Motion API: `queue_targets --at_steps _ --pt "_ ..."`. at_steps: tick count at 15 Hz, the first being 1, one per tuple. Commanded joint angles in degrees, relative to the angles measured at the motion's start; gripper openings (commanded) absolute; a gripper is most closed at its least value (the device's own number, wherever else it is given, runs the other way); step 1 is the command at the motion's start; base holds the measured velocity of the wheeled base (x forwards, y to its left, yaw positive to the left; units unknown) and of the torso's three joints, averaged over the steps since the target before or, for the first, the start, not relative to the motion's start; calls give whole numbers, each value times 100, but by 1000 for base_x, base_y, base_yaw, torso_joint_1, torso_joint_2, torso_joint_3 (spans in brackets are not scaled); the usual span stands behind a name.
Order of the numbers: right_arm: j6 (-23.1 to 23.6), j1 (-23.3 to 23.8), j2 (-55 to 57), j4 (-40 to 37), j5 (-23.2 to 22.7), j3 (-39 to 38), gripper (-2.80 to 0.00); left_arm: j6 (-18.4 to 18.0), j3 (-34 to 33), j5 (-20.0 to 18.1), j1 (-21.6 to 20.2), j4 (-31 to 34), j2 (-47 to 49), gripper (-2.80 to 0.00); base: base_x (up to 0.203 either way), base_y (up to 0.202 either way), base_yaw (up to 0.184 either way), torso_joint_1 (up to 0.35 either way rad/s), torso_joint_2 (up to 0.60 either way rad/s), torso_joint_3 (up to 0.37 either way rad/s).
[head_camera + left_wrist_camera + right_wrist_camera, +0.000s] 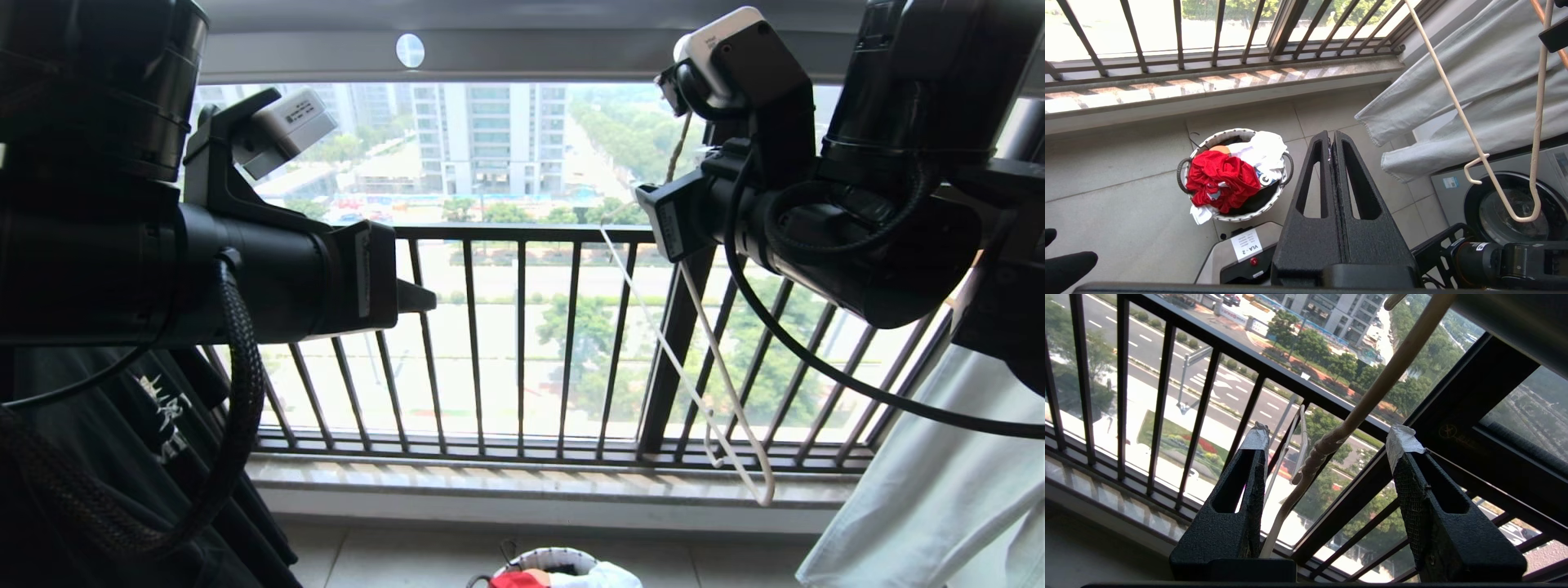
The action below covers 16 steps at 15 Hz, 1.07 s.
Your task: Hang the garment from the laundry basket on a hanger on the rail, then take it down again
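The red garment lies crumpled in the laundry basket on the floor tiles, far below both arms. The bare white wire hanger hangs tilted in front of the window. Its twisted neck runs up between the fingers of my right gripper, which is open and stands clear of the wire on both sides. The arm hides the hook's top, just under the rail. My left gripper is shut on nothing, held high to the left of the hanger.
A black T-shirt hangs at the left. A pale grey-blue garment hangs at the right, above a washing machine. The black window railing is close ahead. White cloth shares the basket.
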<state>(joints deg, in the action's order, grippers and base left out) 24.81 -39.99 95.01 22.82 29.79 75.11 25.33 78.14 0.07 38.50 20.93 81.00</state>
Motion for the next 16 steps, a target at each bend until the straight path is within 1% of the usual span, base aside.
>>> queue_targets --at_steps 1,3,5,7,9,11,12,14,16 --pt "15 -14 -120 29 20 -30 0 16 -1 1 0 12 4 -280 0 0 0 0 0 0" --pt "6 -153 -384 41 24 -143 0 15 -1 1 0 16 4 -280 0 0 0 0 0 0" --pt "-7 -331 -746 61 13 -520 0 10 -8 1 0 7 3 -280 0 0 0 0 0 0" --pt "-13 -384 -1180 84 11 -952 0 8 -28 1 0 9 15 -280 0 0 0 0 0 0" --pt "-7 -389 -1849 81 7 -1439 0 8 -100 1 13 7 65 -280 0 0 0 0 0 0" --pt "29 -389 -2694 46 -17 -1936 0 -43 -341 1 78 8 -1 -280 0 0 0 0 0 0" --pt "76 -376 -3113 5 -29 -2194 -280 -143 -568 2 72 13 -109 -280 0 0 0 0 0 0" --pt "86 -265 -3964 -129 -153 -2772 -280 -644 -965 -6 63 27 -451 -280 0 0 0 0 0 0" --pt "76 -101 -4756 -454 -268 -3155 -280 -715 -1188 -3 29 230 -898 -280 0 0 0 0 0 0"
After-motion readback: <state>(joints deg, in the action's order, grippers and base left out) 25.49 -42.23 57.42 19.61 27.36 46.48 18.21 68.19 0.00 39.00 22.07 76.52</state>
